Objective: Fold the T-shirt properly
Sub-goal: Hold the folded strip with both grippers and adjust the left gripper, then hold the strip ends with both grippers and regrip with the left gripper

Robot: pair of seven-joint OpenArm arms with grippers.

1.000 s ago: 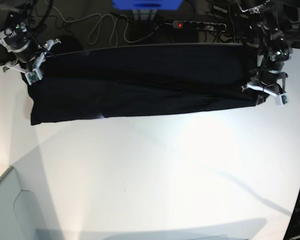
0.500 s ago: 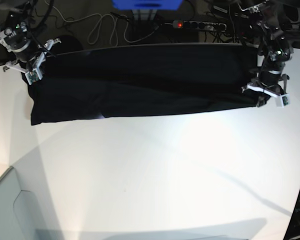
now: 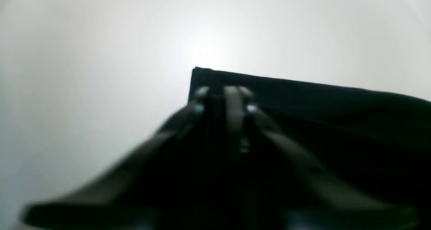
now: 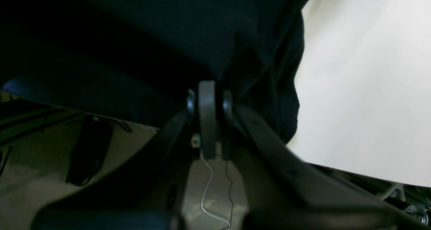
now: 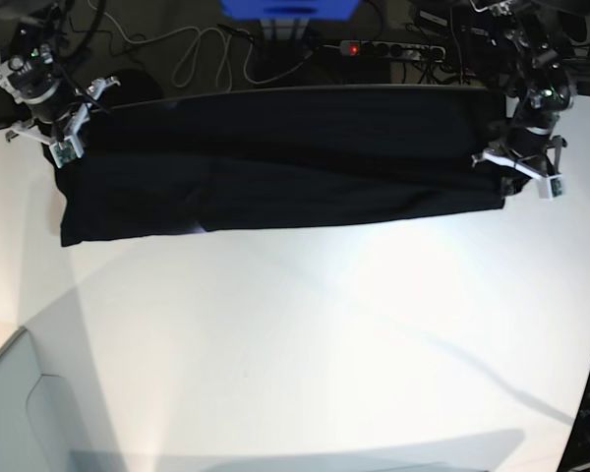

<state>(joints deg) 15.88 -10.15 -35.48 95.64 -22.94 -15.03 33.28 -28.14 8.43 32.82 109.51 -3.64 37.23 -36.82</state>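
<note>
The black T-shirt (image 5: 275, 167) lies in a long folded band along the far edge of the white table (image 5: 324, 334), plain side up. My right gripper (image 5: 64, 147) is at the band's far-left corner. In the right wrist view that gripper (image 4: 207, 85) is shut, with the T-shirt (image 4: 168, 38) pinched at its tips. My left gripper (image 5: 516, 169) hovers over the band's right end. Seen from the left wrist, its jaws (image 3: 219, 92) stand slightly parted over a squared corner of the T-shirt (image 3: 303, 95), which rests flat on the table.
Behind the table's far edge lie a power strip (image 5: 393, 47), looped cables (image 5: 197, 54) and a blue object (image 5: 288, 8) on the dark floor. A grey panel (image 5: 20, 413) sits at the near left corner.
The left gripper's jaws have parted and it has drawn back from the shirt's front-right corner toward the far edge. The cloth stayed on the table. The right arm has not moved.
</note>
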